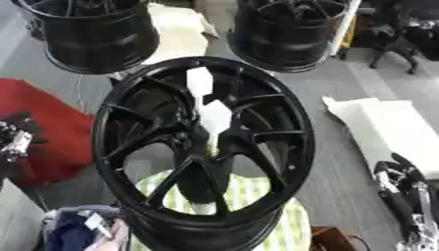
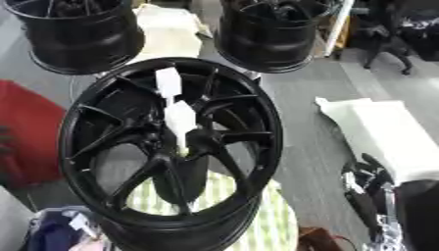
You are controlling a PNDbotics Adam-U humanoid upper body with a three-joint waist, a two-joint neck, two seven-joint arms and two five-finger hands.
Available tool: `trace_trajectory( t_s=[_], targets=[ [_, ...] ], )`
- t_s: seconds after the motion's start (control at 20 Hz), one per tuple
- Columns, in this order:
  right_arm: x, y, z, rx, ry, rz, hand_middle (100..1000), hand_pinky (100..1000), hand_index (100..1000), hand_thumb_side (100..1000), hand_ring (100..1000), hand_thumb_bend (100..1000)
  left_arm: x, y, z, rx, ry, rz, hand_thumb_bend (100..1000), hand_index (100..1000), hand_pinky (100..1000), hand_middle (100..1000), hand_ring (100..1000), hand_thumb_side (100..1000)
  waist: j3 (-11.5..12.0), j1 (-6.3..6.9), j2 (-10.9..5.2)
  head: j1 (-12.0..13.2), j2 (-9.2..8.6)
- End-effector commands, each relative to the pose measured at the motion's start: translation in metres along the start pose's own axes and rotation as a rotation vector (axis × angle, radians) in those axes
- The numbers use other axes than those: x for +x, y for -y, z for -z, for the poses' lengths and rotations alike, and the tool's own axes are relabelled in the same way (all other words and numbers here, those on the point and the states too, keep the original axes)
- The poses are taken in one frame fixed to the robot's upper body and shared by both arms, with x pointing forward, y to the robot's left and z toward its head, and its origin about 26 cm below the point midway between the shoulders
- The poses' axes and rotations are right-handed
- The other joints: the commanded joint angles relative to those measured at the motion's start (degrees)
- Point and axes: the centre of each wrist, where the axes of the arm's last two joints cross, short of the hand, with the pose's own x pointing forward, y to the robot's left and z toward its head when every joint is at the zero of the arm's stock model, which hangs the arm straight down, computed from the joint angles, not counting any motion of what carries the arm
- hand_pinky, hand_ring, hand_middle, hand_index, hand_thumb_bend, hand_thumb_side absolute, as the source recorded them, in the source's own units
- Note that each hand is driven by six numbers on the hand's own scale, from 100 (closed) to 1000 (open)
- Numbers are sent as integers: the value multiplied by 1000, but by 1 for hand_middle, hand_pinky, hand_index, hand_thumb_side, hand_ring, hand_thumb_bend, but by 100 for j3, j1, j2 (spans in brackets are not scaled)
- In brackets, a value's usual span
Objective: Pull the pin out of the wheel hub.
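Black and glossy, the wheel hub (image 1: 204, 152) fills the middle of our view, lying flat, face up, over a green-and-white striped cloth (image 1: 257, 196) that we judge cushions it. Nearest us, at the lower left, sits a bundle of blue and white fabric (image 1: 73, 230). Our right hand (image 1: 403, 188) rests low at the right edge, fingers pointing up and relaxed, holding nothing. Our left hand (image 1: 15, 139) shows only partly at the left edge beside a red surface (image 1: 51, 127); we cannot tell whether its fingers are curled or straight. Neither hand is near the hub's centre yet.

At that centre, where the spokes meet, a pale, narrow piece (image 1: 212, 122) stands up with white tags on it; we take this for the pin, still seated, its tags probably there to make it easy to spot and grasp. Beyond, to the right, lies a white padded sheet (image 1: 386, 127), and farthest back stand two more black wheels (image 1: 94, 34).
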Motion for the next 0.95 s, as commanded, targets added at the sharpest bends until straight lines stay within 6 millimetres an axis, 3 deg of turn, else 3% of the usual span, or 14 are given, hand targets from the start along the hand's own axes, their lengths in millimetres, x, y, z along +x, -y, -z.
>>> trace_trajectory(
  t_s=[0.05,0.6,0.95],
  targets=[
    [8,0,5,14,26,13,677,682,858,437,649,205,8,-2,2,-4,26,13,204,879,637,645,648,493,3,16,-22,-2,-45],
    [12,-5,7,47,37,32,670,682,857,439,641,195,8,-1,3,-10,27,11,198,879,637,647,648,494,49,23,1,133,46],
    [15,-7,9,58,34,39,668,682,856,434,640,194,11,-2,5,-11,36,19,194,878,637,651,649,493,61,-15,132,185,48]
  ],
)
